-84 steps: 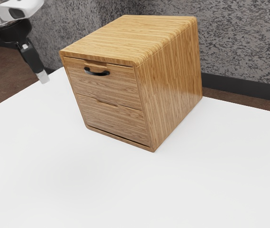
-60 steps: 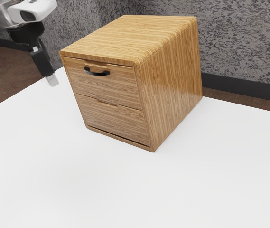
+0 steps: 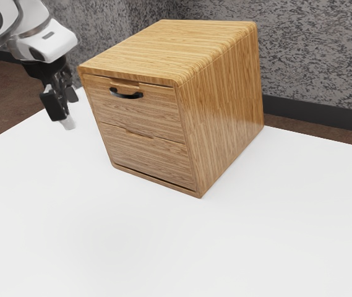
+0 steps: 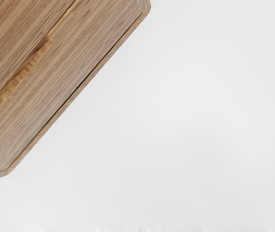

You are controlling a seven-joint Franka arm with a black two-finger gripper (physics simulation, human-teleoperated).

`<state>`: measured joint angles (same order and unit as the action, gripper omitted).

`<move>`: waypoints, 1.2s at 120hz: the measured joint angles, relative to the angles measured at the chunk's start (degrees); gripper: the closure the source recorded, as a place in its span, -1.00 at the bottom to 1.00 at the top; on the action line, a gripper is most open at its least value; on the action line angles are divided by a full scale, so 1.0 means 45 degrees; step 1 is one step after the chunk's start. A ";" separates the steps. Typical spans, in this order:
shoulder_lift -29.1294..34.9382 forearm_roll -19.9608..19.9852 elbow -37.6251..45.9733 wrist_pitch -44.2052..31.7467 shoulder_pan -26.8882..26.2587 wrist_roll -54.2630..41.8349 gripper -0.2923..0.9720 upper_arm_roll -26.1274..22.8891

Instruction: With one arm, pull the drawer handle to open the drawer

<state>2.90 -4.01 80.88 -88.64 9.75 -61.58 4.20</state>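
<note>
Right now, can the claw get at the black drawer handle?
Probably yes: the claw hangs beside the cabinet, apart from it, with nothing between it and the black handle.

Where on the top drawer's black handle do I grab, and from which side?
Take the black handle at its middle, coming straight at the drawer front from the exterior view's left, where the gripper hangs. The bar runs level and bows out from the wood, fixed at both ends, so the middle likely leaves the most room.
</note>
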 joint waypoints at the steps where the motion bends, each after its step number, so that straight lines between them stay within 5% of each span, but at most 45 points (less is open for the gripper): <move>1: -0.0010 -0.0030 0.0006 -0.0066 0.0038 -0.0107 -0.53 -0.0014; 45: -0.0742 0.0134 -0.0032 -0.2255 -0.1224 -0.4270 -0.36 -0.0440; 106: -0.0774 0.0594 -0.0097 -0.2933 -0.3358 -0.7488 -0.25 -0.0446; 144: -0.0894 0.0583 -0.0003 -0.2850 -0.1984 -0.8292 -0.25 -0.1218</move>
<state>-1.12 -1.39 80.87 -101.46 0.82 -98.90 -1.28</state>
